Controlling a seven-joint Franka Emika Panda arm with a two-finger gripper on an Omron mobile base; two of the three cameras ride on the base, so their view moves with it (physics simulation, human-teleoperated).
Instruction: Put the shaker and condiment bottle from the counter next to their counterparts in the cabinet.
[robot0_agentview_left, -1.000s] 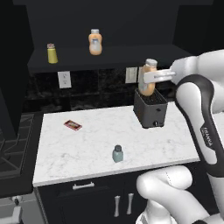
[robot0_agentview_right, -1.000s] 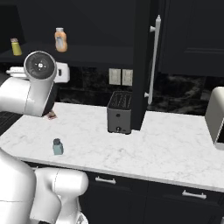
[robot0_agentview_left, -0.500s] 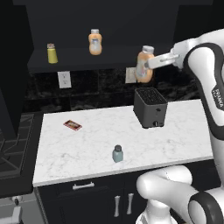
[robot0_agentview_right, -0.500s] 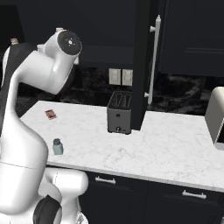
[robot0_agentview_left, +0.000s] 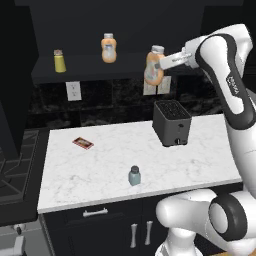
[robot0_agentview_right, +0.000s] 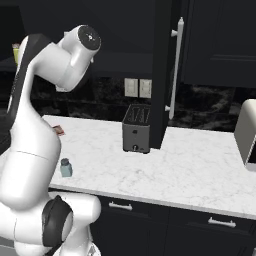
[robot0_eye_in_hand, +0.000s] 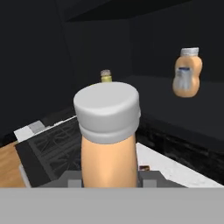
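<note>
The gripper (robot0_agentview_left: 161, 64), clamped on the condiment bottle (robot0_agentview_left: 154, 66), has risen from above the toaster (robot0_agentview_left: 171, 122) to shelf height, right of the labelled orange bottle (robot0_agentview_left: 108, 48). Shelving comes next, probably; the shaker (robot0_agentview_left: 134, 176) waits before the toaster.

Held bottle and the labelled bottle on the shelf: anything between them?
Nothing. In the left base view the held bottle and the labelled bottle are parted by bare dark shelf; the hand view shows the same.
</note>
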